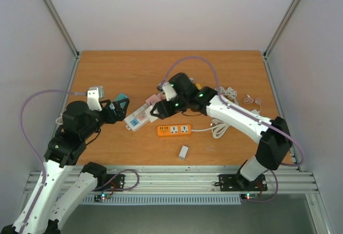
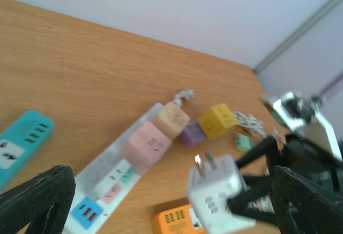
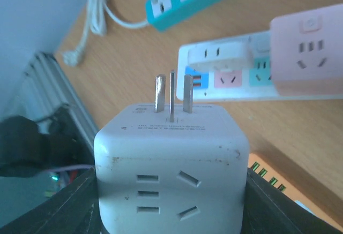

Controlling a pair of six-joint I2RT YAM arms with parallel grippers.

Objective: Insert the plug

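Right gripper [image 3: 171, 194] clenched jaws on white cube-shaped plastic adapter plug [image 3: 170, 159] above wooden surface [image 1: 107, 68], 4 o'clock of white plastic power strip [image 1: 136, 119], prongs toward it, probably to line up insertion; left gripper [image 1: 120, 106], jaws released, sat at its 9 o'clock.

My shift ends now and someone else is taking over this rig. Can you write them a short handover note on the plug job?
Grippers: the left gripper is open and empty, beside one end of the white power strip. The right gripper is shut on the white cube adapter, with the prongs pointing toward the strip but clear of it.
Strip: a pink adapter already sits in it, with free sockets next to that.
Done: adapter grasped and aimed.
Left: line the prongs up with a free socket, push in, release.
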